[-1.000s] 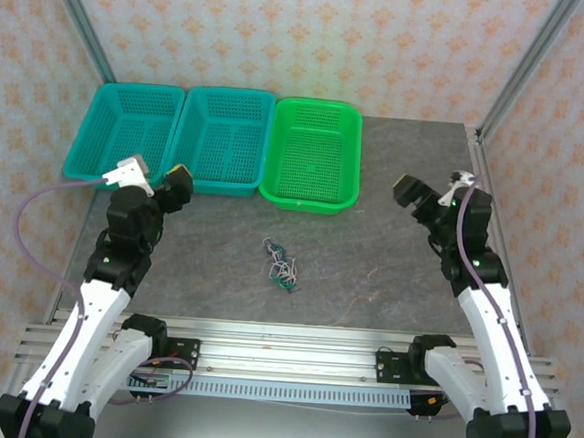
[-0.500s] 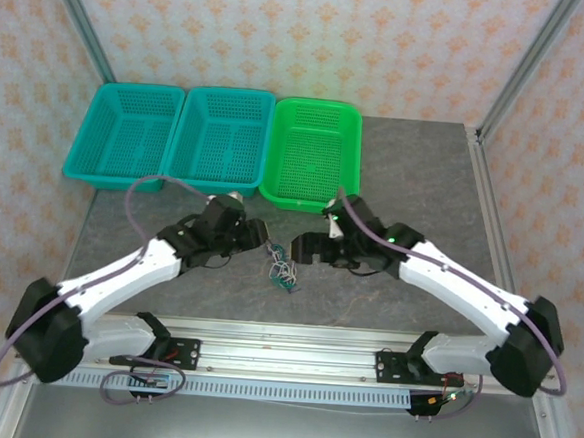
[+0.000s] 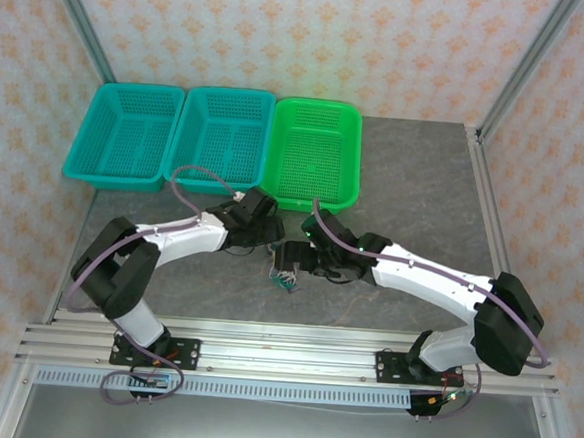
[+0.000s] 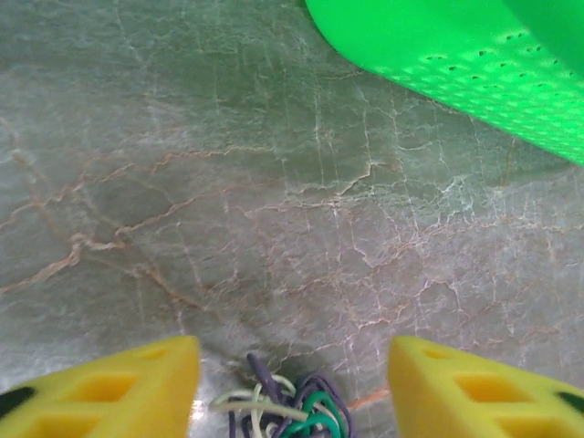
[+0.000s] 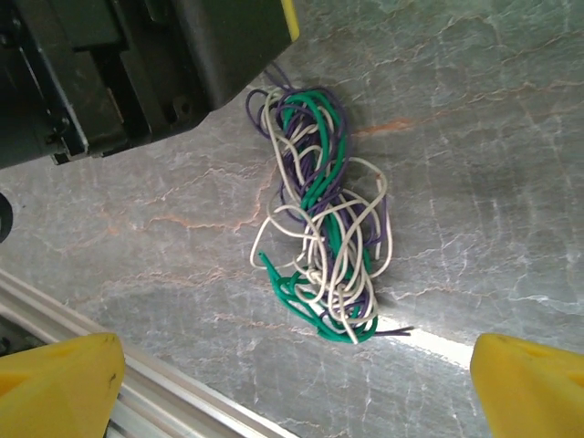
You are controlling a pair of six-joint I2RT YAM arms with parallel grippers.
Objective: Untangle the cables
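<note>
Two grippers moving in on one cable tangle, both released

Along the near edge of the table [image 3: 414, 188] runs an aluminium rail [image 3: 283, 354] carrying both arm bases. Just beyond it, about midway between the left and right edges, the cables [image 3: 283, 276] lie flat on the grey marbled top as one knotted bundle. Whitish, green and purple wires loop through each other. A thin dark end pokes out at the end nearer the rail.

From the right, the right gripper [image 3: 297, 259] hangs over the bundle with its jaws spread wide. Its yellow fingertips [image 5: 64, 383] sit well apart on either side of the tangle and hold nothing.

From the left, the left gripper [image 3: 266, 239] comes in at the far end of the bundle with its jaws parted. The tip of the tangle lies between its yellow fingers [image 4: 119, 383], and no wire touches either finger, so nothing is grasped. The two grippers are very close; I cannot tell whether they touch.

Toward the far edge, the green basket [image 3: 308, 202] is just beyond the left gripper. A teal basket [image 3: 214, 187] sits beside it, and a second teal basket [image 3: 114, 179] lies toward the far left corner. All three stand in a row.
</note>
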